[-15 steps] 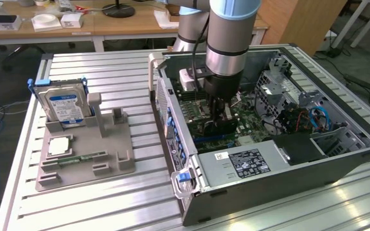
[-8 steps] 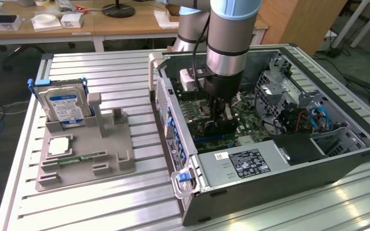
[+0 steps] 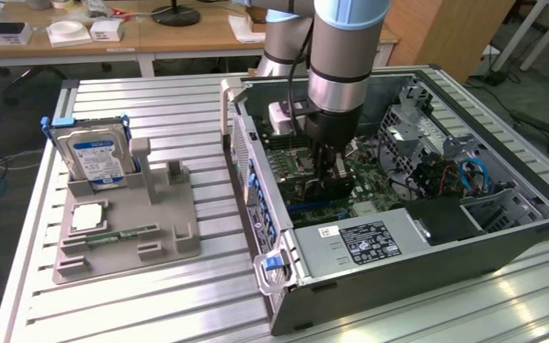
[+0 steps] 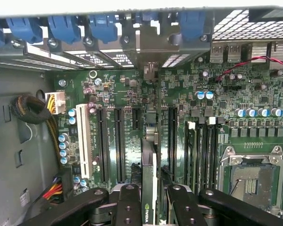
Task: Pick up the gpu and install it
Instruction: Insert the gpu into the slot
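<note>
Right at my fingertips, my gripper (image 4: 149,200) is clamped on the gpu (image 4: 150,169), a black finger (image 4: 127,205) against each flat side. The card sits edge-on between them, with a little green logo showing near the pads. It's held upright over the motherboard (image 4: 118,89), lined up along the long black expansion slots (image 4: 119,141), with the white slot (image 4: 85,141) a couple of rows over. Honestly, from this angle I can't tell whether the card's lower edge is touching a slot or just hanging above it. A bit further off on the board there's the CPU socket (image 4: 247,181) with its metal frame, and at the board's far edge a row of blue clips (image 4: 66,26) runs along the rear brackets. In the exterior view I'm reaching straight down into the open computer case (image 3: 399,279), which lies on its side on the slatted metal table (image 3: 160,307). Well apart, on the exterior view's left, is a grey parts tray (image 3: 160,229) with the hard drive (image 3: 98,153) standing upright in it and a memory stick (image 3: 112,236) standing on its long edge near its front. A wooden desk (image 3: 189,36) sits way behind all that.
</note>
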You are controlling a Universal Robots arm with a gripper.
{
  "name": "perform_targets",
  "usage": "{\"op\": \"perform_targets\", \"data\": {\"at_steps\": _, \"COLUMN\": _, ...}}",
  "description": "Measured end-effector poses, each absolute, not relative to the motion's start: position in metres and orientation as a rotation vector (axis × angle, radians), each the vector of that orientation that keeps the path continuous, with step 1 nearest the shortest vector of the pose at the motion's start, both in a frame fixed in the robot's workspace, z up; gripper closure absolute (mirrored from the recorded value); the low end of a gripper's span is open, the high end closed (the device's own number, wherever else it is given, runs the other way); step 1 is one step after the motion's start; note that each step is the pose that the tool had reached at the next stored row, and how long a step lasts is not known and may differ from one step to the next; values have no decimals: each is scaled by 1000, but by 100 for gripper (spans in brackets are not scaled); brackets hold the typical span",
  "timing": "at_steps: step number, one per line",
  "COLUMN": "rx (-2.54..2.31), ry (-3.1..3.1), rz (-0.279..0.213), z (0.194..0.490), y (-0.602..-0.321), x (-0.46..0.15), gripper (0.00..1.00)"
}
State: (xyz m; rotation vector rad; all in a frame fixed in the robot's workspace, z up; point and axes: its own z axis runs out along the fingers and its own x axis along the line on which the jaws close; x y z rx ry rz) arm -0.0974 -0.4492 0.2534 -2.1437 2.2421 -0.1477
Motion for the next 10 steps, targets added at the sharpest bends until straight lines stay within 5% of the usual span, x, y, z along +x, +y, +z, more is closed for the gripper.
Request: {"op": "perform_targets", "data": {"at_steps": 10, "rx": -2155, "ry": 2230, "rz": -147, "z": 253, "y": -449, "x": -97, "gripper": 74}}
